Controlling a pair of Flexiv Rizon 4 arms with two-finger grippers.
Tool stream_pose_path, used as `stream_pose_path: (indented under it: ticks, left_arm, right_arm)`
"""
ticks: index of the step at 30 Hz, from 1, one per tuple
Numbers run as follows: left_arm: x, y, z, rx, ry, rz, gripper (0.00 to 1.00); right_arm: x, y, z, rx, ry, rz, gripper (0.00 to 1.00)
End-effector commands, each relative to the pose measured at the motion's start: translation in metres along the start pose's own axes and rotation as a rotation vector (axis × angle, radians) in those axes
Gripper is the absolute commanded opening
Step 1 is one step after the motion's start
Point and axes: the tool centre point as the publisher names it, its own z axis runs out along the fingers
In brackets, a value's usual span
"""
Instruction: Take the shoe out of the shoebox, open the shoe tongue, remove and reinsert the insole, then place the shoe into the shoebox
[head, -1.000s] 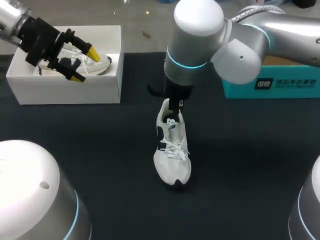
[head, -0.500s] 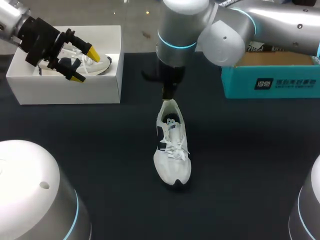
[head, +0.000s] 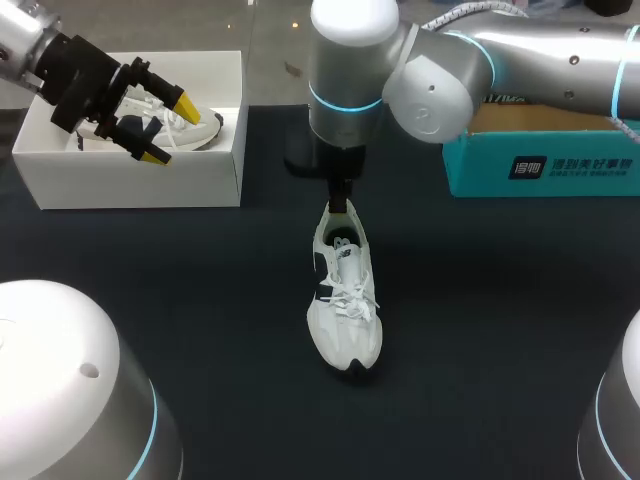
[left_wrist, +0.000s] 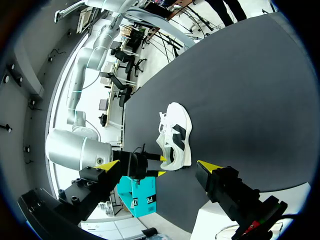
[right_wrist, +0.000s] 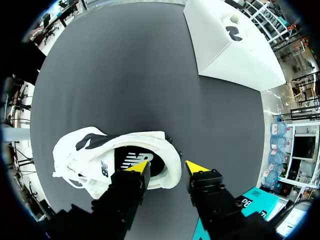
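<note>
A white shoe (head: 343, 295) with dark side marks lies on the black table, toe toward me. My right gripper (head: 340, 203) hangs at its heel. In the right wrist view that gripper (right_wrist: 167, 168) is open and straddles the heel rim of the shoe (right_wrist: 100, 160): one finger above the dark insole (right_wrist: 131, 161), the other outside the heel. My left gripper (head: 165, 128) hovers wide open over the white shoebox (head: 130, 185), where a second shoe (head: 195, 128) lies. The left wrist view shows its gripper (left_wrist: 159, 165) empty, with the table shoe (left_wrist: 176, 135) far ahead.
A teal box (head: 540, 165) stands at the back right of the table, behind my right arm. The white shoebox (right_wrist: 230, 45) sits at the back left. Black tabletop (head: 500, 330) surrounds the shoe on all sides.
My right gripper has opened and come down from above the shoe's mouth to its heel rim, the arm swinging left. The shoe and my left arm have stayed put.
</note>
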Motion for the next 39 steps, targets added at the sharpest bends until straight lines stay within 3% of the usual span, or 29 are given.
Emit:
stream_pose_path:
  ticks: [1,12,27,31,34,35,39]
  left_arm:
    - [0.0,0.0,0.0,0.001,0.004,0.0,1.0]
    - [0.0,0.0,0.0,0.001,0.004,0.0,1.0]
    - [0.0,0.0,0.0,0.001,0.004,0.0,1.0]
    - [0.0,0.0,0.0,0.001,0.004,0.0,1.0]
    - [0.0,0.0,0.0,0.001,0.004,0.0,1.0]
    - [0.0,0.0,0.0,0.001,0.004,0.0,1.0]
    - [0.0,0.0,0.0,0.001,0.004,0.0,1.0]
  right_arm:
    - [-0.003,-0.002,0.016,0.013,0.003,-0.005,0.47]
    - [-0.013,-0.009,0.04,0.03,0.006,-0.006,0.45]
    - [-0.011,-0.016,0.065,0.052,0.024,-0.005,0.44]
    - [-0.008,-0.019,0.072,0.065,0.032,0.003,0.35]
    - [-0.007,-0.021,0.072,0.072,0.031,0.003,0.04]
    - [-0.006,-0.021,0.07,0.073,0.03,0.004,0.0]
    - [-0.005,-0.024,0.065,0.083,0.029,0.014,0.0]
